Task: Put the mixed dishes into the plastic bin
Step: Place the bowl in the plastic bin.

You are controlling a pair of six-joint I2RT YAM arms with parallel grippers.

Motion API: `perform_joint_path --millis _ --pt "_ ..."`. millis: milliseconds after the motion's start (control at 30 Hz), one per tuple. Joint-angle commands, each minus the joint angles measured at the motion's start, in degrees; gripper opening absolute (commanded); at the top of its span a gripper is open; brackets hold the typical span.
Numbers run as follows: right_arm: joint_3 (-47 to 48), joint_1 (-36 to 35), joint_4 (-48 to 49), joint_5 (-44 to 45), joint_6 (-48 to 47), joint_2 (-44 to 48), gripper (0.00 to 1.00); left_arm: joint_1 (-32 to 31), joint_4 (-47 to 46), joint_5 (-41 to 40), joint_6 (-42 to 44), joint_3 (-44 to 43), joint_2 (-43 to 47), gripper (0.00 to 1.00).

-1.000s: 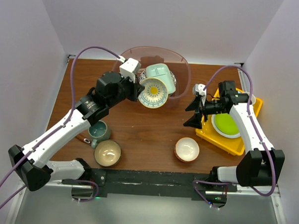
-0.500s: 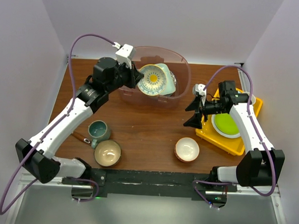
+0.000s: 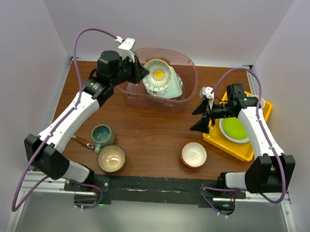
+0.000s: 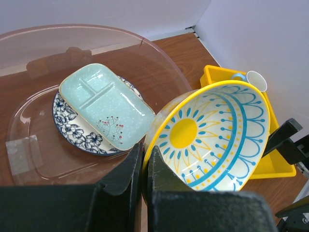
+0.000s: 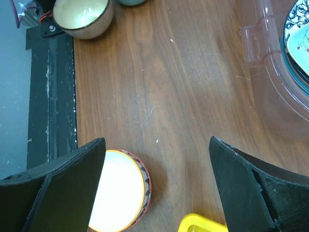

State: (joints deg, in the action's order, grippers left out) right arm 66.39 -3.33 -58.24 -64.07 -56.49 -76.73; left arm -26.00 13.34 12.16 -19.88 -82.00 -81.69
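Top external shows the left arm (image 3: 73,112) stretched far toward the bin (image 3: 189,92), and the right arm (image 3: 257,131) bent over the table (image 3: 154,131). In the bin, a mint dish (image 4: 104,104) lies on a blue plate (image 4: 72,128). The left gripper (image 3: 142,75) pinches the rim of a tilted bowl (image 4: 217,130) above the bin, and the right gripper (image 3: 200,117) gapes wide, holding nothing.
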Motion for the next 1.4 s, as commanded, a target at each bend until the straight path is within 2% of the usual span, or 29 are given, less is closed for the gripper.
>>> perform_joint_path --millis 0,1000,1200,1367 --pt "-0.12 0.26 1.46 -1.4 -0.29 1.85 0.92 0.95 -5.43 2.6 -2.18 -4.83 -0.57 0.0" --pt "-0.3 0.26 1.9 -1.23 0.24 2.2 0.93 3.06 -1.57 3.4 -4.9 -16.17 -12.08 0.0" --pt "-0.39 0.26 2.07 -1.4 0.33 2.55 0.93 4.11 -0.34 4.53 -8.33 -21.79 -18.05 0.0" --pt "-0.47 0.26 2.08 -1.32 0.41 2.99 0.93 5.52 0.72 6.82 -12.72 -27.95 -26.31 0.0"
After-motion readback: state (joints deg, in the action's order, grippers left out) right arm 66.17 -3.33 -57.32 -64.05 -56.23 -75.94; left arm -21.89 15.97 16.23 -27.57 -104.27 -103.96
